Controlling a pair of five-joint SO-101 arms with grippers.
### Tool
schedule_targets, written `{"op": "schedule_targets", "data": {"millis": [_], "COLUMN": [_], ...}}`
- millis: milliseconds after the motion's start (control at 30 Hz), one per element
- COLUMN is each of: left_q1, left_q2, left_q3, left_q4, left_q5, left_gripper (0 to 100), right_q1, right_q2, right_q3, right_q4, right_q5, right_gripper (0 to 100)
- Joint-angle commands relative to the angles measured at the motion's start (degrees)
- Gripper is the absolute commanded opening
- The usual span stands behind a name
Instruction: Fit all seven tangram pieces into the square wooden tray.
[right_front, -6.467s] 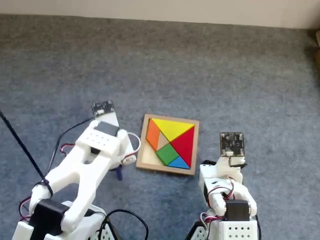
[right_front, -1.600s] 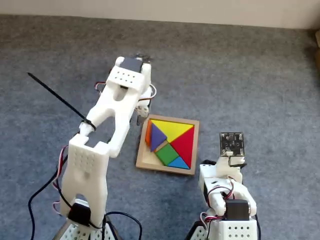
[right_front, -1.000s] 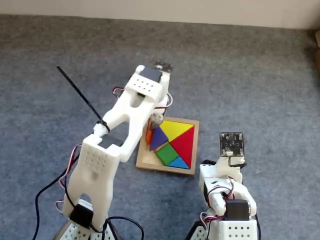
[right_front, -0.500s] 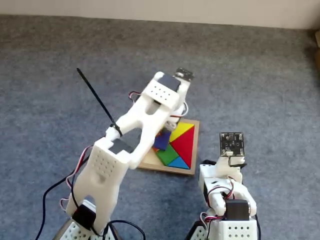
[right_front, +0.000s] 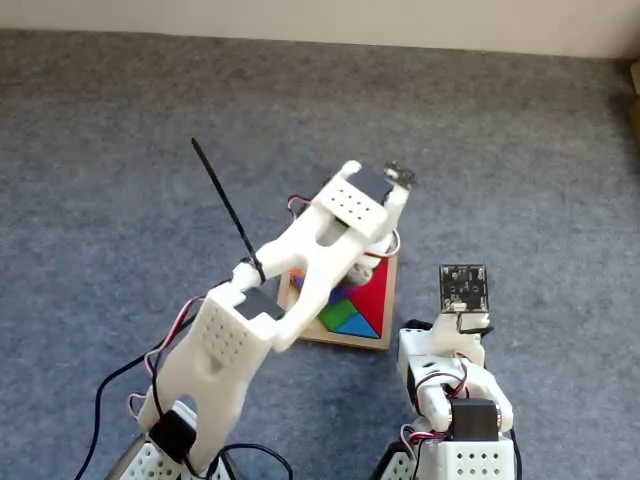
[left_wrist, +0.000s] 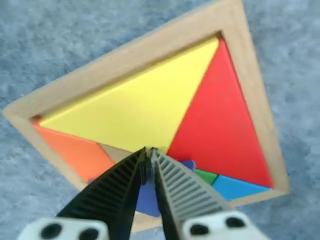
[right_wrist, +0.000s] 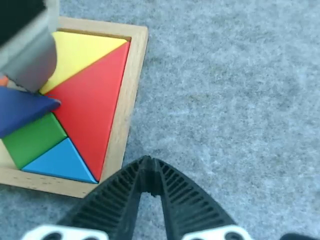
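Note:
The square wooden tray (left_wrist: 150, 42) holds a yellow triangle (left_wrist: 135, 105), a red triangle (left_wrist: 220, 130), an orange piece (left_wrist: 75, 152), a green piece (right_wrist: 32, 140) and a light blue triangle (right_wrist: 60, 160). A dark blue triangle (right_wrist: 22, 112) lies tilted, overlapping the green piece rather than sitting flat. My left gripper (left_wrist: 149, 152) is shut, its tips down at the tray's middle right over the dark blue triangle (left_wrist: 146, 200). In the high view the left arm (right_front: 330, 240) covers most of the tray (right_front: 389, 310). My right gripper (right_wrist: 148, 175) is shut over the carpet beside the tray's near corner.
Grey carpet surrounds the tray on all sides. The right arm (right_front: 450, 370) sits folded at the near edge, just right of the tray. A black cable tie (right_front: 225, 210) sticks up from the left arm. A pale wall strip runs along the far edge.
The left arm has swung to the right across the tray, and the dark blue triangle has shifted with it toward the tray's middle. The right arm has kept still.

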Motion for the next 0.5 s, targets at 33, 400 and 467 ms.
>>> {"op": "schedule_targets", "data": {"millis": [33,400,467], "left_q1": [1.3,1.3,1.3], "left_q2": [-3.3,-3.3,-3.3], "left_q3": [-1.5,-1.5,-1.3], "left_q4": [2.4,4.0,4.1], "left_q5": [-0.5,-0.4,-0.4], "left_gripper": [2,1,1], "right_q1": [1.0,1.0,1.0], "right_q2": [-0.9,-0.9,-0.9], "right_q3": [7.5,7.5,7.5], "right_q4": [-1.3,-1.3,-1.3], "right_q5": [-0.2,-0.2,-0.2], "right_gripper": [0.5,0.5,0.5]}}
